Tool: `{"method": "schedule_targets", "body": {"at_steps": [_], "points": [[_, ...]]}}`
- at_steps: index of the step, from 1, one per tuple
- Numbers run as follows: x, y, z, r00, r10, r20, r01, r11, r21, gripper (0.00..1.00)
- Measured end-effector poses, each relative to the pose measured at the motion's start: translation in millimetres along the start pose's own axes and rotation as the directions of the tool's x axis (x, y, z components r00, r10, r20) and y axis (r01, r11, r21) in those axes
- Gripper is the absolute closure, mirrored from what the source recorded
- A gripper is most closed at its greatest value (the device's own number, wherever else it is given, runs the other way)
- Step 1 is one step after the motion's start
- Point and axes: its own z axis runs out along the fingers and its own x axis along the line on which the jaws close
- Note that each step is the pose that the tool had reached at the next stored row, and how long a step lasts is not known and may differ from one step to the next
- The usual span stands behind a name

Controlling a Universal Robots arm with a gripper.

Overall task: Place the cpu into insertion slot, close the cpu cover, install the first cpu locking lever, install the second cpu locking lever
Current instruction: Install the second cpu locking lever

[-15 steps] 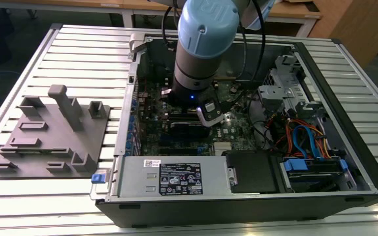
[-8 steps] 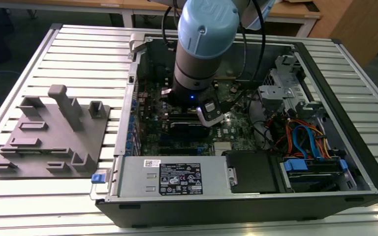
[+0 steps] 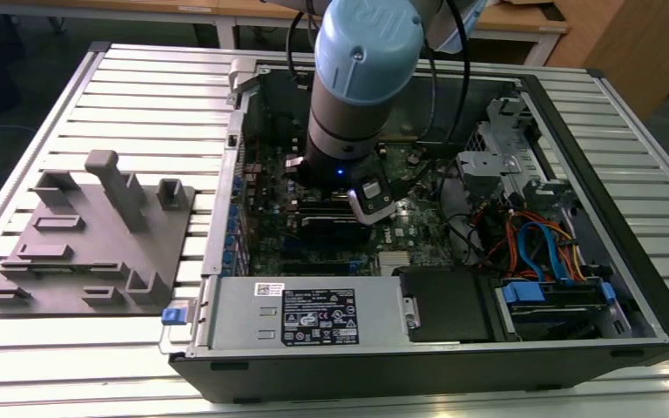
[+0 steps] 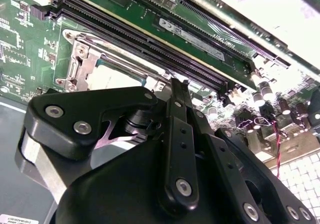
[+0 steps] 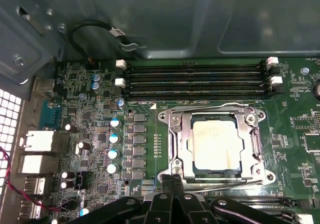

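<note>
Exterior view first: the arm point(image 3: 358, 78), grey with a light blue top, reaches down into an open computer case point(image 3: 428, 366) that lies flat on a ribbed metal table point(image 3: 67, 366). The arm's lower end sits over the green motherboard point(image 3: 267, 218) near the middle of the case. On the exterior view's left, a grey holder block point(image 3: 84, 252) with posts and pockets rests on the table, close beside the case.

In the first wrist view, the cpu point(image 5: 217, 145) lies flat inside the insertion slot point(image 5: 216, 146). Its dull, pale metal top shows through the big square hole in the cpu cover point(image 5: 183, 149). The silvery cover lies down flat around the chip, so it looks closed. Thin wire levers point(image 5: 220, 106) run along the edges of the slot, but I cannot tell if they are hooked down. Long black memory slots point(image 5: 195, 78) sit just beside the socket, between it and the grey case wall point(image 5: 150, 18). Small round parts point(image 5: 115, 139) stand in a row near the other side of the socket.

The tool point(image 5: 174, 179) sits at the edge of the cover frame, with its black fingers point(image 5: 178, 184) pressed close together and nothing big between them. It looks closed. I cannot tell if the tips touch a lever wire there.

In the second wrist view, the tool point(image 4: 179, 91) points at the same socket corner, with the cover point(image 4: 87, 58) just beyond it.
</note>
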Motion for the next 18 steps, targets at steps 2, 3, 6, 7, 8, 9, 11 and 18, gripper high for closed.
{"method": "schedule_targets", "body": {"at_steps": [2,3,6,7,8,9,11,18], "points": [[0.0,0.0,0.0,1.0000,0.000,0.0000,0.000,1.0000,-0.0014,0.90],[0.0,0.0,0.0,1.0000,0.000,0.0000,0.000,1.0000,-0.0022,0.90],[0.0,0.0,0.0,1.0000,0.000,-0.0001,0.000,1.0000,-0.0041,0.90],[0.0,0.0,0.0,1.0000,0.000,-0.0001,0.000,1.0000,-0.0048,0.90],[0.0,0.0,0.0,1.0000,0.000,-0.0002,0.000,1.0000,-0.0055,0.90],[0.0,0.0,0.0,1.0000,0.000,-0.0002,0.000,1.0000,-0.0062,0.90],[0.0,0.0,0.0,1.0000,0.000,-0.0002,0.000,1.0000,-0.0072,0.90],[0.1,-0.1,0.1,1.0000,0.000,-0.0003,0.000,1.0000,-0.0084,0.90]]}}
